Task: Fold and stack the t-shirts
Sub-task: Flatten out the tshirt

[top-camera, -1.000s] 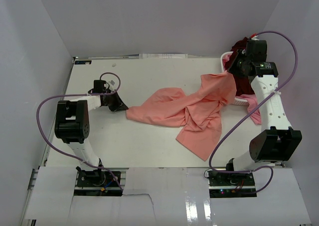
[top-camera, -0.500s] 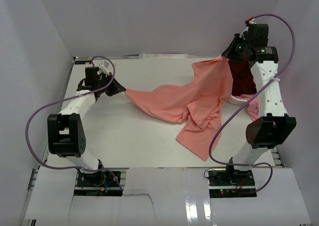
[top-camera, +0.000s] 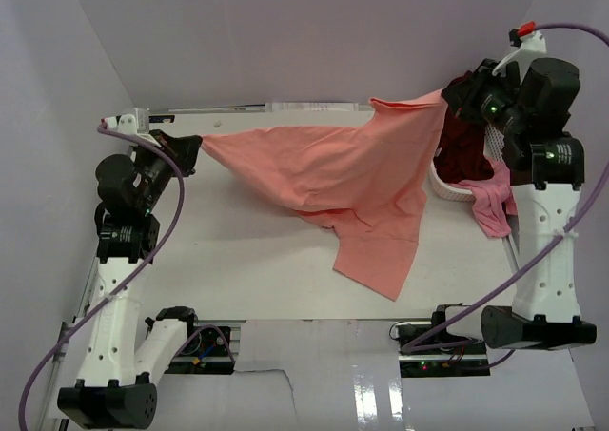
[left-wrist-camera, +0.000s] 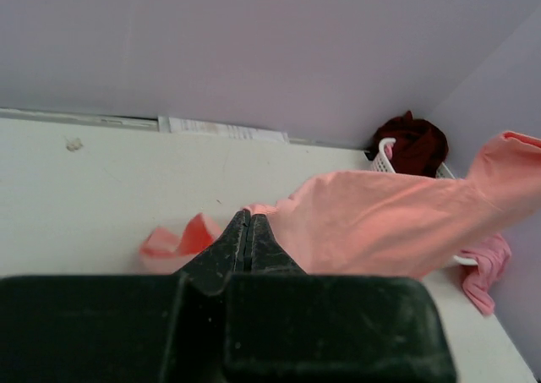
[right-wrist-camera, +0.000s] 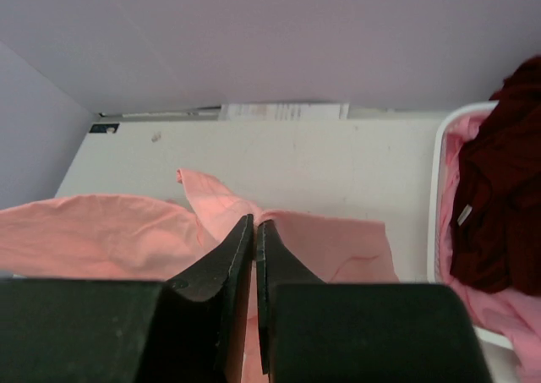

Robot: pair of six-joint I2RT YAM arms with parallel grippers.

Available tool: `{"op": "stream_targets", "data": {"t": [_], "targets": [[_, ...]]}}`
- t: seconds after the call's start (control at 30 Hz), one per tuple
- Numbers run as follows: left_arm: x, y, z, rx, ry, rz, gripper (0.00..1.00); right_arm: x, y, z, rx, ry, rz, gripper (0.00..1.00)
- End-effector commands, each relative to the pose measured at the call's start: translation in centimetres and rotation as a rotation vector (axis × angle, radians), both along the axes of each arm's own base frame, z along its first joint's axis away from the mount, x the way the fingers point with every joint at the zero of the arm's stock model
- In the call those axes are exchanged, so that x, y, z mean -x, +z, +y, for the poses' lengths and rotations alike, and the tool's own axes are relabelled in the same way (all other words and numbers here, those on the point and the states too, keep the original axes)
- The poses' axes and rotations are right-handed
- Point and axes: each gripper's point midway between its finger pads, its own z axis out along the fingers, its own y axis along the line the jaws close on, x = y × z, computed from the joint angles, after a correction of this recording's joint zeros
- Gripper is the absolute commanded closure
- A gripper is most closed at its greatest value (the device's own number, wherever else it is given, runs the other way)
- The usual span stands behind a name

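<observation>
The salmon-pink t-shirt [top-camera: 352, 169] hangs stretched in the air between both grippers, its lower part trailing onto the table. My left gripper [top-camera: 195, 144] is shut on its left corner, raised at the far left; in the left wrist view the cloth [left-wrist-camera: 380, 231] runs from the closed tips [left-wrist-camera: 248, 214]. My right gripper [top-camera: 455, 92] is shut on its right corner, raised above the basket; in the right wrist view the cloth [right-wrist-camera: 330, 248] is pinched at the tips [right-wrist-camera: 254, 221]. The dark maroon t-shirt [top-camera: 466, 150] lies in the basket. The brighter pink t-shirt [top-camera: 490, 207] hangs over the basket's front rim.
A white slatted basket [top-camera: 445, 182] stands at the table's far right; it also shows in the right wrist view [right-wrist-camera: 439, 197]. White walls close in the left, back and right sides. A strip of paper [right-wrist-camera: 283, 111] lies along the back edge.
Both arms have risen and pulled apart, lifting the salmon-pink shirt off the table and stretching it. The left gripper moved up and left, the right one up.
</observation>
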Motion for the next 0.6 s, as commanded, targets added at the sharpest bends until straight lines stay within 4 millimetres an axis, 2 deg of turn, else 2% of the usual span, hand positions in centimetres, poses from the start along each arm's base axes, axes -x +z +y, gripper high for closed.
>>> {"op": "stream_targets", "data": {"t": [0.0,0.1,0.13,0.2,0.3,0.4,0.43,0.5,0.57], "targets": [[0.4,0.1,2.7,-0.036,0.151,-0.015,1.0,2.8,8.2,0.2,0.032,0.031,-0.267,0.92],[1.6,1.7,3.9,-0.031,0.221,-0.06,0.99,5.8,11.8,0.4,0.037,0.045,-0.372,0.92],[2.0,2.4,4.1,-0.027,0.235,-0.081,0.99,7.7,13.4,0.4,0.038,0.049,-0.429,0.92],[3.0,3.8,4.5,-0.021,0.257,-0.118,0.98,9.7,14.8,0.8,0.041,0.073,-0.498,0.92],[4.9,7.2,4.9,-0.015,0.279,-0.198,0.97,15.0,17.9,0.9,0.045,0.08,-0.68,0.92],[7.1,10.0,5.5,0.004,0.311,-0.279,0.94,18.1,19.7,0.8,0.049,0.075,-0.785,0.92],[8.0,11.3,5.6,0.01,0.319,-0.306,0.95,20.4,21.1,0.8,0.05,0.072,-0.858,0.92],[9.2,12.7,6.0,0.008,0.341,-0.338,0.95,22.8,22.4,0.5,0.048,0.053,-0.928,0.92],[10.8,14.6,6.6,0.014,0.375,-0.391,0.96,26.4,24.4,-0.3,0.035,0.002,-1.036,0.92]]}}
